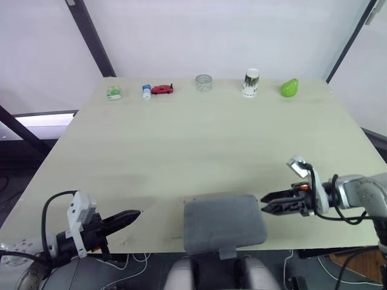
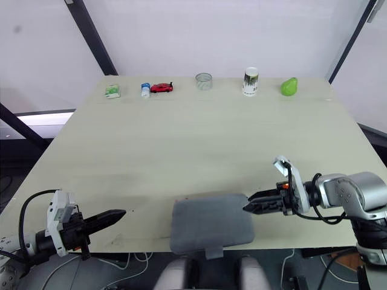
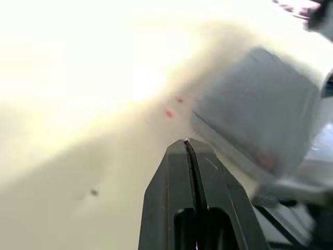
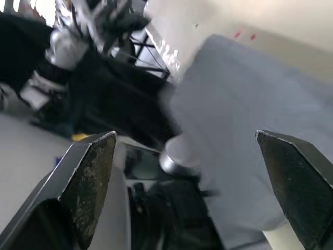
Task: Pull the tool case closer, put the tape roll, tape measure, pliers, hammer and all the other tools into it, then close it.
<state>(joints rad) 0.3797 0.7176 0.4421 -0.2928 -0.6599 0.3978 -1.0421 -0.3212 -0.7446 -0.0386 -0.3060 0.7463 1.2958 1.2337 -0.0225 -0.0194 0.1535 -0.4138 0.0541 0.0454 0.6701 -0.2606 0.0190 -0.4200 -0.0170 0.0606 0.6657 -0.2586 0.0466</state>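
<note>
Bottom centre of the frame, at the surface's (image 1: 211,145) near edge, the grey tool case (image 1: 224,222) is parked shut, flap overhanging. Right gripper (image 1: 263,204) fingers are spread wide beside it, nothing held; left gripper (image 1: 136,214) fingers are pinched together, empty. Dragged any closer, the case could probably get tipped off.

A grey tool case (image 1: 224,222) lies flat and closed at the near edge of the pale table (image 1: 199,145), about midway along that edge. Soft-sided with rounded corners, it sits slightly askew, its near side reaching the table's edge, where a small grey tab (image 1: 227,252) juts past it.
</note>
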